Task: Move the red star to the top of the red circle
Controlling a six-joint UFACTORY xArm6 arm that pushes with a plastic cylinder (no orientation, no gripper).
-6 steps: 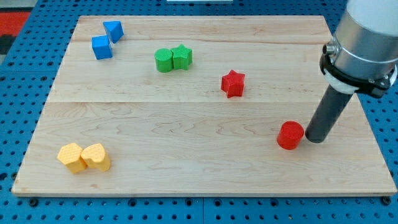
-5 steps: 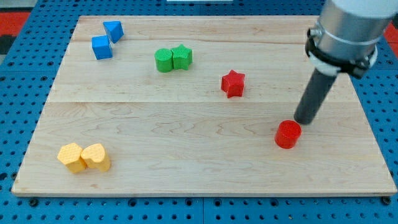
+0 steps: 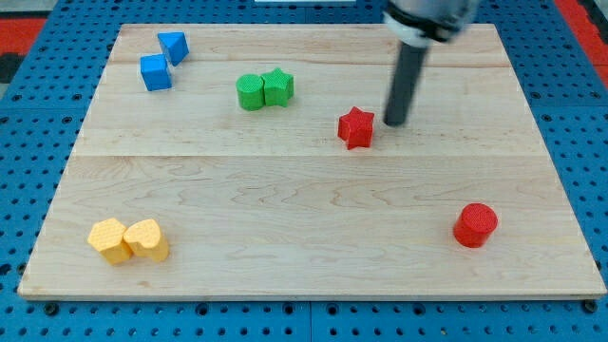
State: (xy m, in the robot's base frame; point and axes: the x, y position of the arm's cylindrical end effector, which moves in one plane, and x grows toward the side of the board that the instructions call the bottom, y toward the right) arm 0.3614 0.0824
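my tip (image 3: 392,124) just right of red star (image 3: 356,127), red circle (image 3: 475,225) well apart toward view's bottom right

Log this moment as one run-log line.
tip: just right of red star, gap unclear | red circle: lower right, apart | star above circle: not yet

The bench (image 3: 285,190) is pale wood with visible grain and a smooth, faintly satin finish, lying on a blue pegboard (image 3: 28,142) of perforated matt material. The red star (image 3: 356,127), red circle (image 3: 474,225), green blocks (image 3: 264,90), blue blocks (image 3: 163,60) and yellow blocks (image 3: 129,239) look like matt plastic with finely ribbed tops. The rod ending in my tip (image 3: 392,123) is dark, smooth and dull.
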